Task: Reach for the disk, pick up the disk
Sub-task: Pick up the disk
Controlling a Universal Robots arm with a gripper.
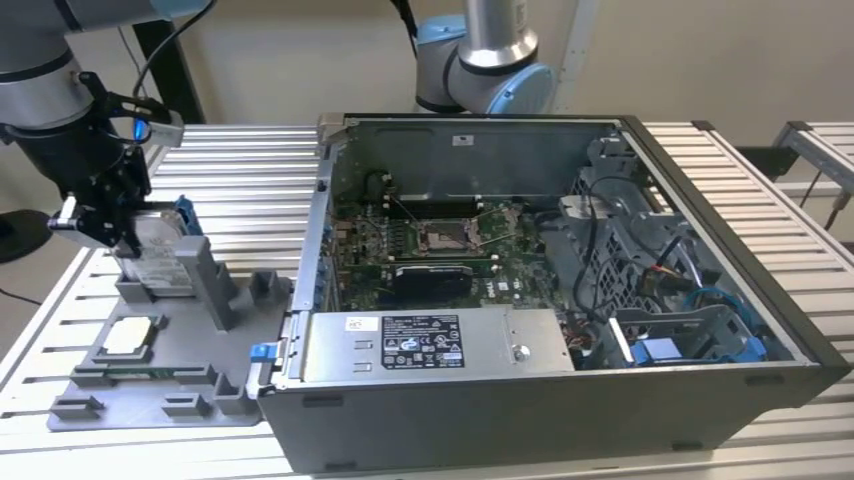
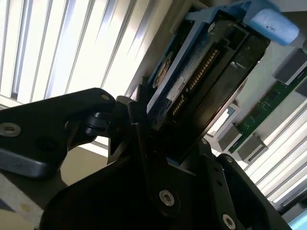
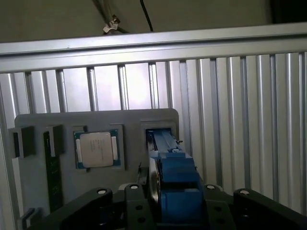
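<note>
My gripper (image 1: 104, 225) has its jaws open around the disk (image 1: 163, 248). The disk stands upright in the fixture (image 1: 147, 395) slot, on the exterior view's left of the case (image 1: 561, 400). Risk: a tilted lift could jam the rails in the slot and make the disk slip.

Blue on silver
You see blue plastic rails on the flat silver-metal disk (image 1: 158, 260), a black metal gripper (image 1: 110, 232), and a grey plastic tray (image 1: 147, 405).
</note>
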